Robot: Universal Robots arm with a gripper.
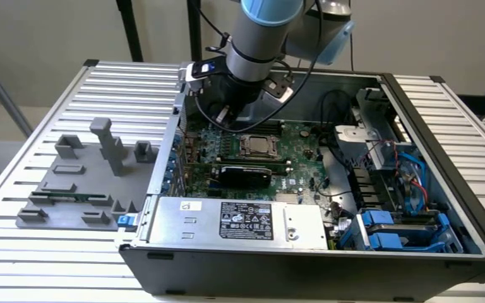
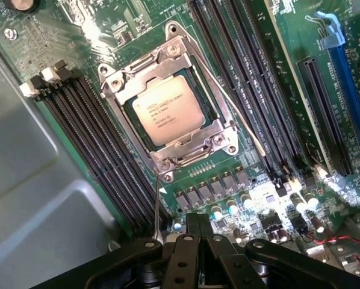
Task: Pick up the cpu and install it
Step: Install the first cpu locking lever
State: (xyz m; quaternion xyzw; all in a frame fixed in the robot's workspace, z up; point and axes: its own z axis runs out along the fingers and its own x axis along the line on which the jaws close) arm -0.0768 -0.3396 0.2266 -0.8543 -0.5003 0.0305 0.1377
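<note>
Nearest me is the power supply [image 1: 242,221], a silver box with a black label, lying along the front wall of the open case [image 1: 310,268] at about six o'clock. Behind it the green board [image 1: 302,158] covers the floor of the case.

With the case as a dial in the exterior view, the cpu [image 1: 260,146] sits at about ten o'clock from the middle. It lies flat in its socket [image 1: 260,137], silver top up. The wrist view looks down at a slant on the cpu [image 2: 168,109]. Printing shows on its lid, and a metal frame [image 2: 219,139] lies around its edges. I can't say for sure whether the thin wire levers beside the frame are latched. Long black memory slots [image 2: 102,150] run along two opposite sides of the socket.

The arm [image 1: 255,38] comes down into the case at about eleven o'clock, just behind the socket. Its gripper [image 2: 198,220] hangs over the board near the socket, apart from the cpu. The black fingers [image 2: 183,253] are pressed together with nothing between them.

Outside the case, at nine o'clock, a grey fixture [image 1: 83,183] with upright blocks rests on the slatted table [image 1: 23,252]. Blue drive bays [image 1: 403,230] fill the corner at four o'clock.
</note>
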